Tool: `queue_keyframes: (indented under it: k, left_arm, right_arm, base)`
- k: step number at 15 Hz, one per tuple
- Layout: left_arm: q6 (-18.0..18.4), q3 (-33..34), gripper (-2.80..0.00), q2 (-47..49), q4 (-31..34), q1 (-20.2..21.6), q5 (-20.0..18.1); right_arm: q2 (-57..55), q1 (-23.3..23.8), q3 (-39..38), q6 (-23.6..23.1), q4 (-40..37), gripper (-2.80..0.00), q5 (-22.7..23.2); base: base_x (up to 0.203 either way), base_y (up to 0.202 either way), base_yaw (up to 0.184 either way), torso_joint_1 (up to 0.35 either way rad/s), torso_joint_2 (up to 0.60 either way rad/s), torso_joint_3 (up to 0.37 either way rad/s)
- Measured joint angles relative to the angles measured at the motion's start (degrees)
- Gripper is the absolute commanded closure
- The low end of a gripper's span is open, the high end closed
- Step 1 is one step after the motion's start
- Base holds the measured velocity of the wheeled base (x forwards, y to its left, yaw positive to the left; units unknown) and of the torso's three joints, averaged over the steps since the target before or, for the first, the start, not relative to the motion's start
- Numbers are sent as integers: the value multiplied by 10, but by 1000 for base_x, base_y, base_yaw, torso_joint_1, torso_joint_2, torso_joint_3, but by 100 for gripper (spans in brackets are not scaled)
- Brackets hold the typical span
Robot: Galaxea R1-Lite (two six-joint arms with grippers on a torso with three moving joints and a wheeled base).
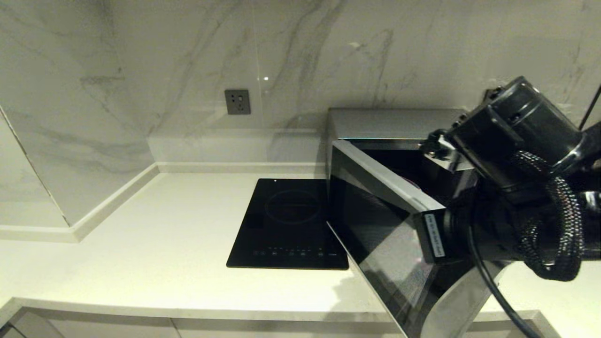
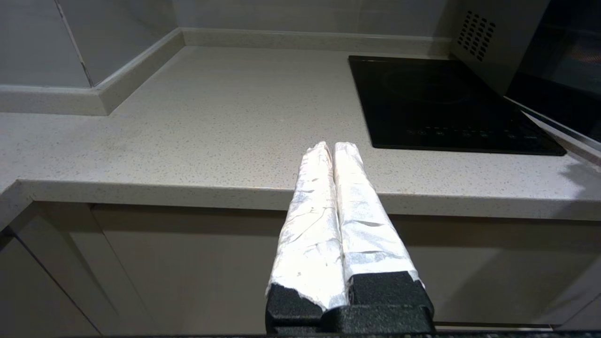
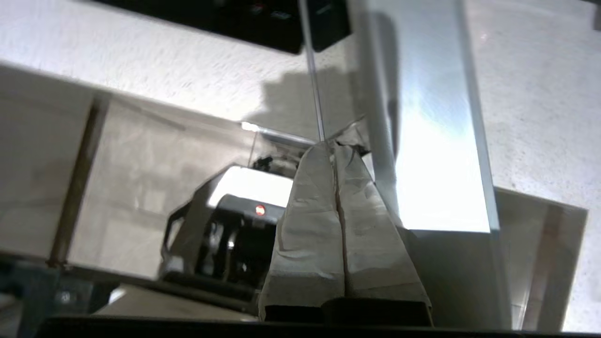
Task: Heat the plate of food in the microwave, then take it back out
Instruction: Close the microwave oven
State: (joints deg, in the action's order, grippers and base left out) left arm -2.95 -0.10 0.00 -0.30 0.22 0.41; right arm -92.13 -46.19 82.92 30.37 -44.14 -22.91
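The silver microwave stands at the right of the counter with its dark glass door swung partly open toward me. My right arm reaches in front of the opening and hides the cavity, so the plate of food is out of view. In the right wrist view my right gripper is shut, its taped fingertips up against the door beside the silver trim. My left gripper is shut on nothing, parked low in front of the counter edge, left of the microwave.
A flat black induction cooktop lies on the pale counter just left of the microwave, also visible in the left wrist view as the cooktop. A wall socket sits on the marble backsplash. The open door overhangs the counter's front edge.
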Motion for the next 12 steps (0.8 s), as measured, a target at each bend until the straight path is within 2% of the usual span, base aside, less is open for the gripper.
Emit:
queue_keyframes:
  k: [4, 6, 9, 12]
  left_arm:
    - [0, 0, 0, 0, 0, 0, 0]
    - [0, 0, 0, 0, 0, 0, 0]
    - [0, 0, 0, 0, 0, 0, 0]
    - [0, 0, 0, 0, 0, 0, 0]
  right_arm:
    - [62, 67, -74, 30, 29, 0, -8]
    - [81, 99, -101, 66, 63, 0, -8]
    - [94, 142, -121, 111, 92, 0, -8]
    - [96, 211, -127, 121, 137, 0, -10]
  base:
    - [0, 0, 0, 0, 0, 0]
    - [0, 0, 0, 0, 0, 0]
    - [0, 0, 0, 0, 0, 0]
    - [0, 0, 0, 0, 0, 0]
